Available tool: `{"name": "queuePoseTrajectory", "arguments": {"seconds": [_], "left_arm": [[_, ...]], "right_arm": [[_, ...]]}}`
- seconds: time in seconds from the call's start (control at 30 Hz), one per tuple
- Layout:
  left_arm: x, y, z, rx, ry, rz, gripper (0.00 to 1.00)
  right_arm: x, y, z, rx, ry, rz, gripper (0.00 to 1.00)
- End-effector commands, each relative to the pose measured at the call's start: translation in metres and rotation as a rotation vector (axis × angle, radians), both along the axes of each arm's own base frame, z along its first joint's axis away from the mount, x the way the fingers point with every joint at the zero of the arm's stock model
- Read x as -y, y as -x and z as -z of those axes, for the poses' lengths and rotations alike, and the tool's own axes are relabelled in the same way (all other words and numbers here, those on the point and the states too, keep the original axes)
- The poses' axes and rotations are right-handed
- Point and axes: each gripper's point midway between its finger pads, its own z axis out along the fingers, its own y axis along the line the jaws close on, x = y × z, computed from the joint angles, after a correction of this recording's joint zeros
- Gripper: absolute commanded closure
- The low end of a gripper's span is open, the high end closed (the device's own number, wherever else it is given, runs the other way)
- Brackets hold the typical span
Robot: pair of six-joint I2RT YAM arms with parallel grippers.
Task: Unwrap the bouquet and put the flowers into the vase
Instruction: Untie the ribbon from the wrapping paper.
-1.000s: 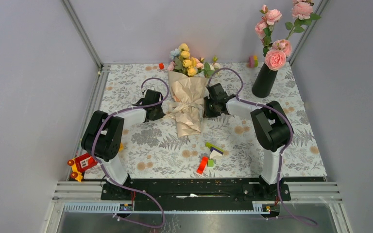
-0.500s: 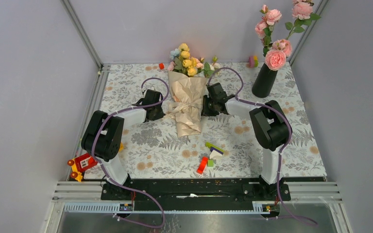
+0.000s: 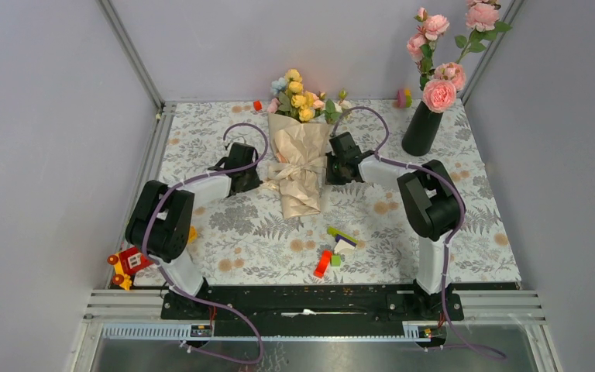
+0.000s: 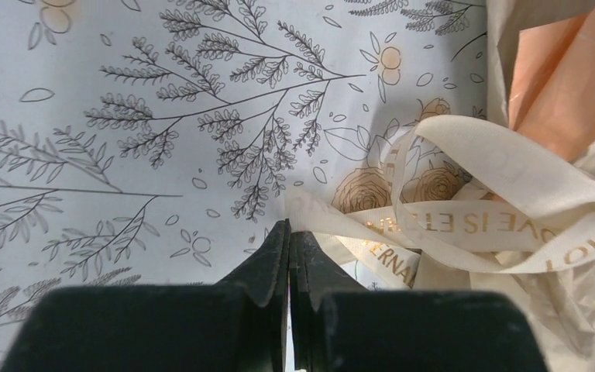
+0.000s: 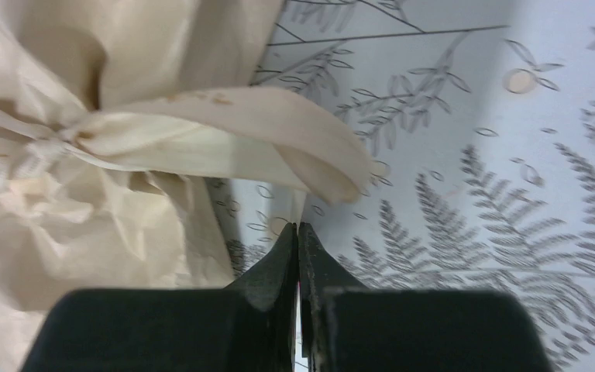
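Lying across the middle of the leaf-printed worktop (image 3: 232, 225), the bouquet (image 3: 300, 182) is wrapped in its crinkled paper, the flowers (image 3: 298, 97) pointing at the far wall. The left claw (image 4: 289, 232) is clenched at the left side of the cream ribbon (image 4: 496, 225), a tail end meeting its tips. The right claw (image 5: 299, 232) is clenched too, just under a ribbon loop on the other side; whether either pinches ribbon I cannot tell. The vase (image 3: 421, 128) stands far right, holding pink roses (image 3: 438, 93).
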Motion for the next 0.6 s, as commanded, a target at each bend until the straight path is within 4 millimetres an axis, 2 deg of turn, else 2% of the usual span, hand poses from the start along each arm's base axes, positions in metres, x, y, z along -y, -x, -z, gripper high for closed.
{"name": "queuePoseTrajectory", "arguments": {"seconds": [0.0,0.17,0.33,0.57], "left_arm": [[-0.007,-0.013,-0.042,0.142,0.015,-0.050,1.00],[-0.016,-0.009,-0.065,0.199,0.021,-0.084,1.00],[-0.027,-0.001,-0.084,0.231,0.024,-0.107,1.00],[-0.034,0.008,-0.096,0.230,0.045,-0.098,1.00]], "right_arm": [[0.023,-0.006,-0.027,0.103,0.102,0.024,1.00],[0.037,-0.006,-0.050,0.137,0.169,0.029,1.00],[0.041,-0.004,-0.063,0.147,0.175,0.033,1.00],[0.043,0.001,-0.072,0.154,0.165,0.034,1.00]]}}
